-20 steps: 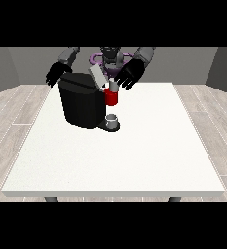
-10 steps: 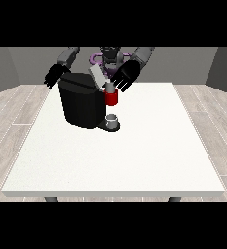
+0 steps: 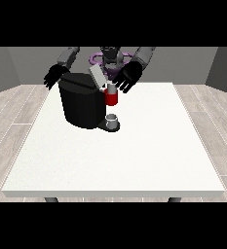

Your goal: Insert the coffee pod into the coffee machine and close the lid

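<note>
White worktop [image 3: 134,155] carries the black coffee machine [image 3: 83,104], its grey lid [image 3: 97,78] tilted up; that lid looks light and stiff, best pushed at its top edge. The hand at the view's right [image 3: 126,78] hovers beside it, the pod at its fingertips; the hand at the view's left [image 3: 53,76] is open. The grey pod shows over the red holder.

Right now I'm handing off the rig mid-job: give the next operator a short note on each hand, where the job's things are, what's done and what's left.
Hand at the view's right: holding the grey pod at its fingertips, just above the red thing at the machine.
Hand at the view's left: open, behind the coffee machine, holding nothing.
Lid: tilted up, still open.
A small grey cup sits on the machine's base.
The pod is the grey cylinder over the red thing.
Left: seat the pod, then close the lid.
</note>
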Robot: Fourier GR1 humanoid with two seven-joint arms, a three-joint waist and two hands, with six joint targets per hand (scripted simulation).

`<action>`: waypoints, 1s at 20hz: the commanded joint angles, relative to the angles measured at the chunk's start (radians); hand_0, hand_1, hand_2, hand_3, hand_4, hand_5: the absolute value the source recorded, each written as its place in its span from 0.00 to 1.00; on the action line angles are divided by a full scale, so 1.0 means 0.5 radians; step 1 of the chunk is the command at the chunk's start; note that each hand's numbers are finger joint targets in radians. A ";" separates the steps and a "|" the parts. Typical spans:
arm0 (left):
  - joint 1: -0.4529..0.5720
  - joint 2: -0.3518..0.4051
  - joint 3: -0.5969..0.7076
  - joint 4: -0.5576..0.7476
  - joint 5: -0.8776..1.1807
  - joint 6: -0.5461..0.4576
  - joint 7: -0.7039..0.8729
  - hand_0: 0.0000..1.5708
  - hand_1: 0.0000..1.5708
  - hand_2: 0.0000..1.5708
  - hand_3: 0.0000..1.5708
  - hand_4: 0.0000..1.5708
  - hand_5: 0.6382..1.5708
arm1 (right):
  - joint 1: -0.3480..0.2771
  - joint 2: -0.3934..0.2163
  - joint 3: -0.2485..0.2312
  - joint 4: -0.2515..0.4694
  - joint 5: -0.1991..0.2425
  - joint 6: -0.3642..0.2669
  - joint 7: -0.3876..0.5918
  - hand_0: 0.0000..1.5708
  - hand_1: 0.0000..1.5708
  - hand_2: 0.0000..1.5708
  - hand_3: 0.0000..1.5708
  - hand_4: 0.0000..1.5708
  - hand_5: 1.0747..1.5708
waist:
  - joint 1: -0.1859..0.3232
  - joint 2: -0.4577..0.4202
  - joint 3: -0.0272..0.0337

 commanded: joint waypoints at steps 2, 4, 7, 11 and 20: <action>-0.004 -0.009 -0.002 0.018 -0.014 0.001 -0.040 0.78 0.78 0.81 0.76 0.31 1.00 | -0.052 0.003 0.006 -0.028 0.024 -0.051 0.075 0.00 0.00 0.00 0.00 0.29 1.00 | 0.012 0.022 -0.001; -0.125 -0.085 -0.003 0.001 -0.006 -0.036 0.141 0.80 0.80 0.82 0.75 0.31 1.00 | -0.069 0.002 -0.020 0.089 0.014 -0.022 -0.045 0.00 0.00 0.00 0.00 0.29 1.00 | -0.002 0.046 0.001; -0.090 -0.023 0.003 0.009 -0.003 -0.095 0.068 0.78 0.78 0.81 0.74 0.31 1.00 | -0.039 0.028 -0.027 0.094 0.030 -0.065 -0.109 0.00 0.00 0.00 0.00 0.28 1.00 | 0.035 0.051 0.000; -0.058 -0.068 -0.023 -0.022 -0.032 -0.035 0.036 0.77 0.77 0.78 0.69 0.29 1.00 | -0.063 -0.016 -0.073 0.121 -0.006 -0.025 -0.126 0.00 0.00 0.00 0.00 0.28 1.00 | 0.037 0.073 0.000; 0.044 -0.074 -0.048 -0.010 -0.092 0.022 0.002 0.68 0.68 0.71 0.60 0.24 1.00 | 0.007 0.003 -0.065 0.085 -0.029 -0.024 -0.089 0.00 0.00 0.00 0.00 0.26 1.00 | 0.040 0.024 0.000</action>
